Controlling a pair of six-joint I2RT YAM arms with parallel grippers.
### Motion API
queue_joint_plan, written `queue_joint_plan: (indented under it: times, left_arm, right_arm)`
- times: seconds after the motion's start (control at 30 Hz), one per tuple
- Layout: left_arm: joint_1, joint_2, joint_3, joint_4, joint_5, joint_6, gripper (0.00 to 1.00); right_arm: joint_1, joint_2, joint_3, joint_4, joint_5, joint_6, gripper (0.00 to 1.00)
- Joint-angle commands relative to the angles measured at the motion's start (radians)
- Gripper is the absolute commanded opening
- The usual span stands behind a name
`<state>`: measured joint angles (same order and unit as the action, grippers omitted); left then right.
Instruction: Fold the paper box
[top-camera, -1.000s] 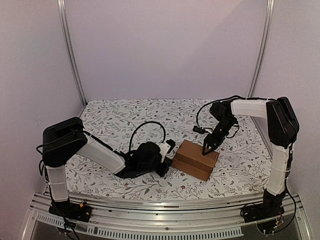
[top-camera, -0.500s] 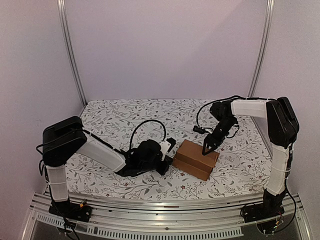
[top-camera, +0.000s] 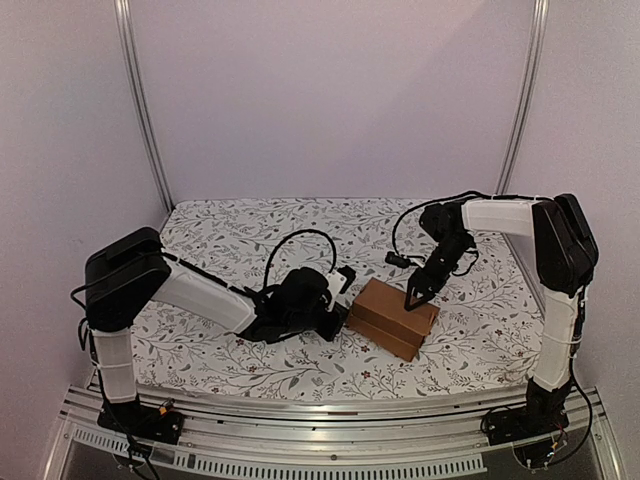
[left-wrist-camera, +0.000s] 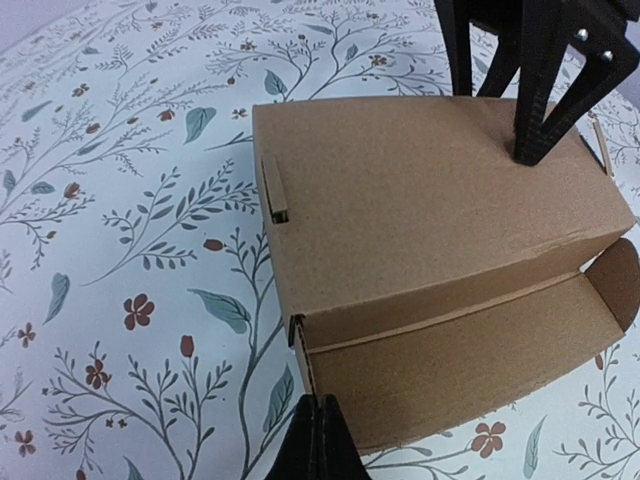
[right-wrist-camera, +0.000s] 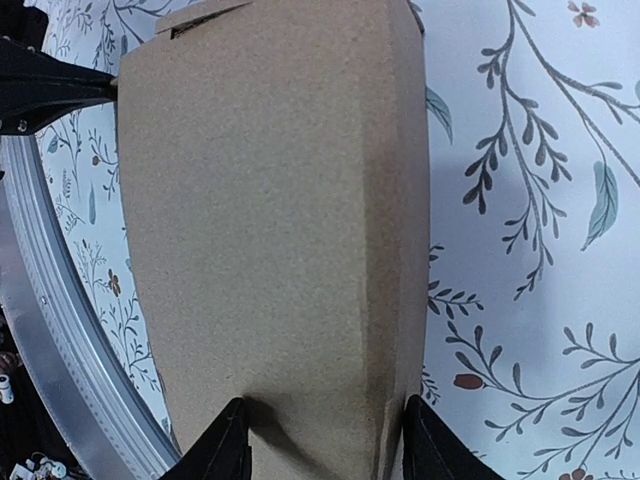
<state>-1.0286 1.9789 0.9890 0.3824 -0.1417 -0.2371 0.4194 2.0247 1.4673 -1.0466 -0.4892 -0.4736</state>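
Now the paper box (top-camera: 392, 318) is lying on the table (top-camera: 230, 230) right of centre, long axis spanning between the arms, with the right end effector (top-camera: 414, 297), jaws apart, pressing its top and the left end effector (top-camera: 338, 312), pinched together, apparently nudging its near-left corner.

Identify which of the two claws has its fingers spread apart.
The right claw: its fingers stand apart, with one tip resting on top of the paper box and the other behind it. The left claw is pinched shut, its tip low beside the box.
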Motion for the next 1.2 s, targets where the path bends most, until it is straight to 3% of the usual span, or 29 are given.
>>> queue_joint_plan:
  times: [0.0, 0.37, 0.53, 0.7, 0.87, 1.0, 1.17]
  left_arm:
    - [0.022, 0.007, 0.050, -0.036, 0.013, -0.007, 0.00]
    - [0.036, 0.027, 0.087, -0.059, 0.027, -0.018, 0.00]
    - [0.035, -0.047, 0.038, -0.040, 0.024, -0.006, 0.01]
    - [-0.007, -0.154, -0.021, -0.020, -0.023, 0.038, 0.22]
    - [-0.147, -0.158, -0.008, -0.013, -0.128, 0.077, 0.43]
    - [-0.234, -0.068, 0.105, -0.082, -0.110, 0.083, 0.47]
    - [-0.266, 0.027, 0.174, -0.079, 0.070, 0.076, 0.47]
  right_arm:
    - [0.032, 0.032, -0.028, -0.022, 0.056, -0.039, 0.49]
    - [0.039, 0.041, -0.020, -0.031, 0.057, -0.039, 0.49]
    - [0.025, 0.049, -0.011, -0.030, 0.062, -0.024, 0.49]
    - [-0.010, 0.038, 0.001, -0.041, 0.021, -0.012, 0.50]
    - [-0.031, 0.023, 0.001, -0.042, 0.011, -0.012, 0.51]
    - [-0.033, 0.023, 0.002, -0.046, 0.009, -0.011, 0.52]
    - [-0.056, 0.030, -0.001, -0.052, -0.011, -0.002, 0.53]
